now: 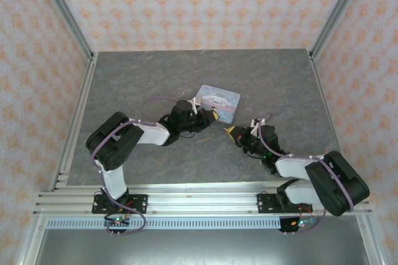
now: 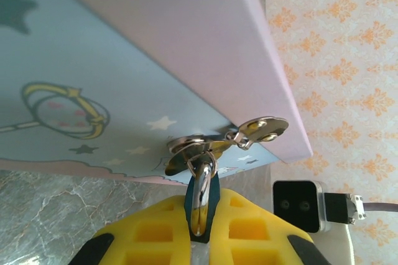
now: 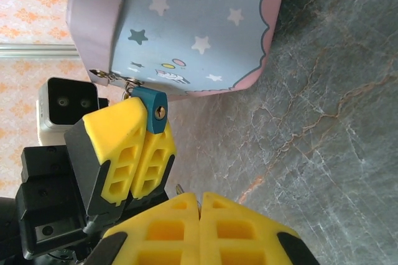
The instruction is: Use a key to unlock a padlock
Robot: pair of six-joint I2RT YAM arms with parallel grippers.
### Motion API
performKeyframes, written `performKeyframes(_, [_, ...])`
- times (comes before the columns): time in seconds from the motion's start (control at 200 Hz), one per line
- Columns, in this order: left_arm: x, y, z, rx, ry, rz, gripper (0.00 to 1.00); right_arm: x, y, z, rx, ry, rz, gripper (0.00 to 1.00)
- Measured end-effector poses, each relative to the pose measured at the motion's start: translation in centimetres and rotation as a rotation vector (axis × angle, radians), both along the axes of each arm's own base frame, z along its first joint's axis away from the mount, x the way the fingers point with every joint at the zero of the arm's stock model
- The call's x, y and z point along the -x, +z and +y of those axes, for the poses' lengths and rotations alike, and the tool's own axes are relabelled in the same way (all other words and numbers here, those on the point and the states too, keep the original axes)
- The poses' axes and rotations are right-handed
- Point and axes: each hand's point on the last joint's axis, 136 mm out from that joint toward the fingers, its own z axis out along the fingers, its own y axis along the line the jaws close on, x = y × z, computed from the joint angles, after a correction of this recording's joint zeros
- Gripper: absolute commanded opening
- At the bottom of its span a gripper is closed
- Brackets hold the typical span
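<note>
Between clenched left jaws: padlock (image 3: pixel 152 111) on tin (image 3: pixel 186 22) hasp (image 2: pixel 193 147); right jaws pressed together, close by.

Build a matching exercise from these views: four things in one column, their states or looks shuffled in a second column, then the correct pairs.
Column one
1. small blue-teal padlock
2. pastel pink-and-blue tin box
3. left gripper
4. right gripper

Column two
A. shut, close to the padlock but apart from it
B. shackle through a silvery hasp, keyhole showing
C. printed with stars and a heart
D. shut on the padlock

Pairs: 1-B, 2-C, 3-D, 4-A
</note>
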Motion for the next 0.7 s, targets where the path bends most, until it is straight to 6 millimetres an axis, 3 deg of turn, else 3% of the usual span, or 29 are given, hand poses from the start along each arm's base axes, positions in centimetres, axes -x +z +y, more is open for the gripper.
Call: performKeyframes(0.701, [0.2,2.3,-0.9,0.16,-0.007,0.085,0.0,-1.3,1.7,-0.5,-0.054,-0.089,-0.048,0.0])
